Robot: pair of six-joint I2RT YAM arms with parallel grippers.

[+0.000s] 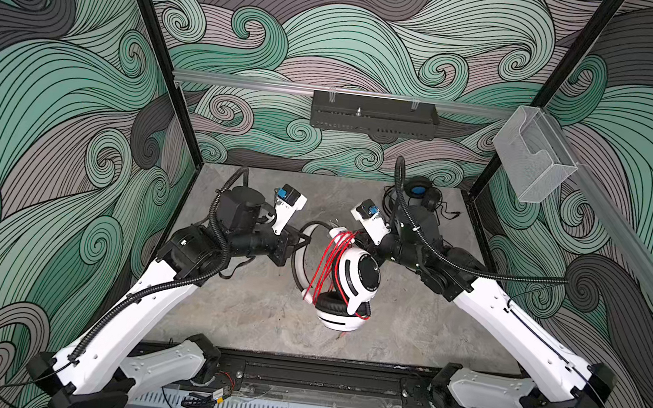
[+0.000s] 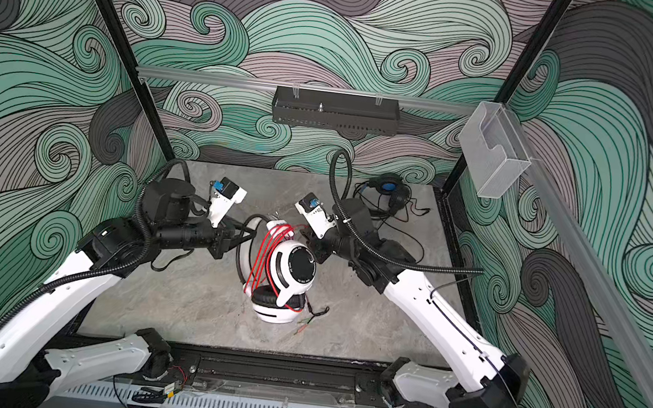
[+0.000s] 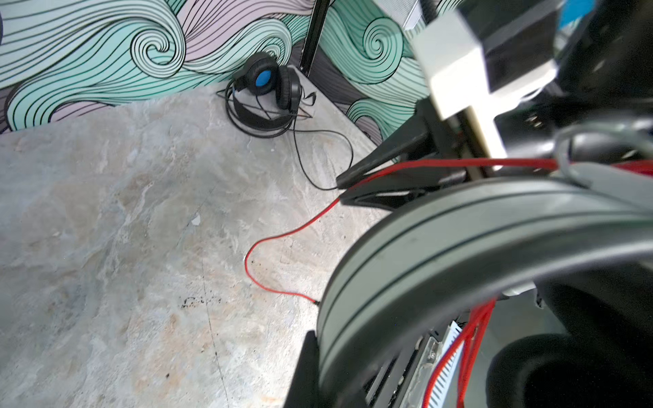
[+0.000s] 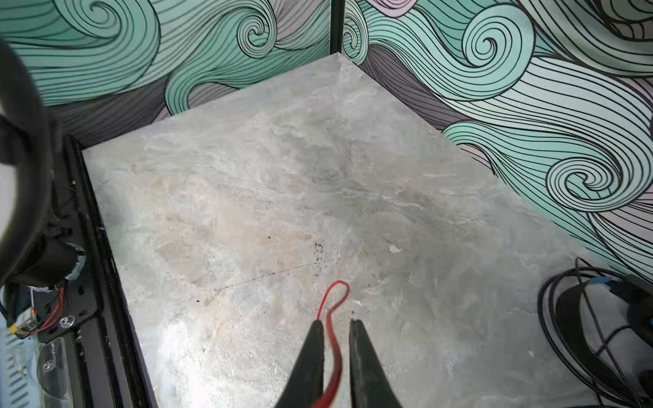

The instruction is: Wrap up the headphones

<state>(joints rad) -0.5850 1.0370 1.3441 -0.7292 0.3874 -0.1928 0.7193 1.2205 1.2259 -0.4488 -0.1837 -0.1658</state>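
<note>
Two grips: right hand point(image 4: 336, 322) slightly parted, red cord point(image 4: 338, 360) lying loose in the gap; left hand point(image 1: 297, 247) clamped shut on the band point(image 3: 459, 229) of the white headphones point(image 1: 358, 273). Above the bench point(image 1: 254, 310), just left of the right hand, wraps running front to back. Nearer the cord's slack tail: right hand. Black headphones point(image 1: 418, 192) well apart, back corner.

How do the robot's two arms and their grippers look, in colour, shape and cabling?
Both the left arm and the right arm have white shells with black joints and a black ribbed hose alongside. Each wrist carries a white camera block with a blue part. The right gripper has slim, black, pointed fingers.
</note>
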